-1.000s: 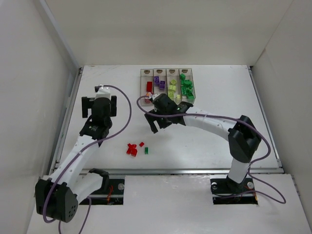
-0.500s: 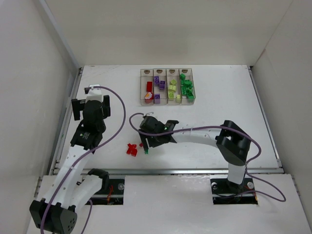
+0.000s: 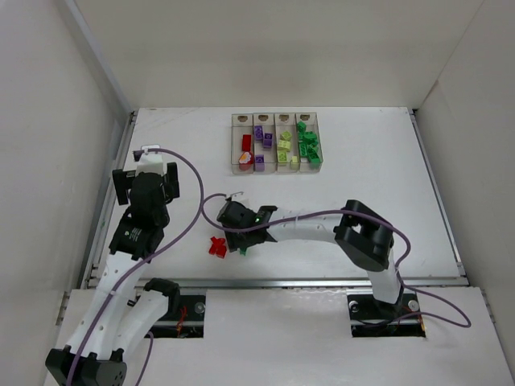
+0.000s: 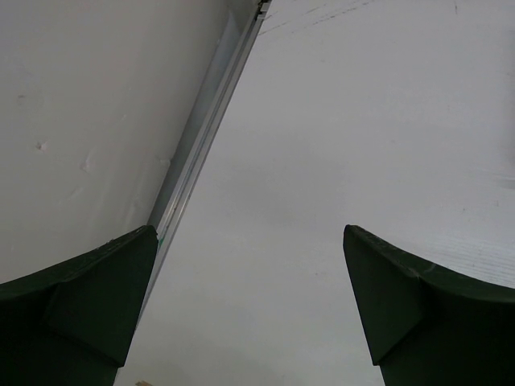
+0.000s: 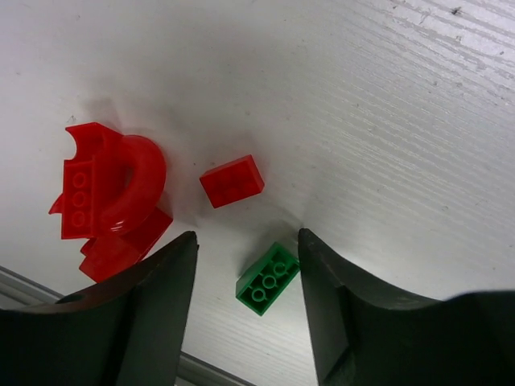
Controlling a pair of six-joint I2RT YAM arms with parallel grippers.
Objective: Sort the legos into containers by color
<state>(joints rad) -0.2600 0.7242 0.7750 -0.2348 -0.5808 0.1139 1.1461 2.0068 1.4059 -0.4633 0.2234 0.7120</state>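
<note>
right gripper (image 5: 246, 235) stands part-spread astride the green lego brick (image 5: 268, 279) by the table's (image 5: 386, 121) near edge, not yet pinching it. light, stiff and slick, the brick wants squeezing across its flat sides. its arm reaches low and leftward. left gripper (image 4: 249, 229) gapes wide, empty. containers (image 3: 275, 117) sit far back.

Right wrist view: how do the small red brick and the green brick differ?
The small red brick is red; the green brick is green. The green brick lies between the right tool's fingers; the red brick lies just beyond their tips. Both are similar-sized blocks resting on the table.
</note>
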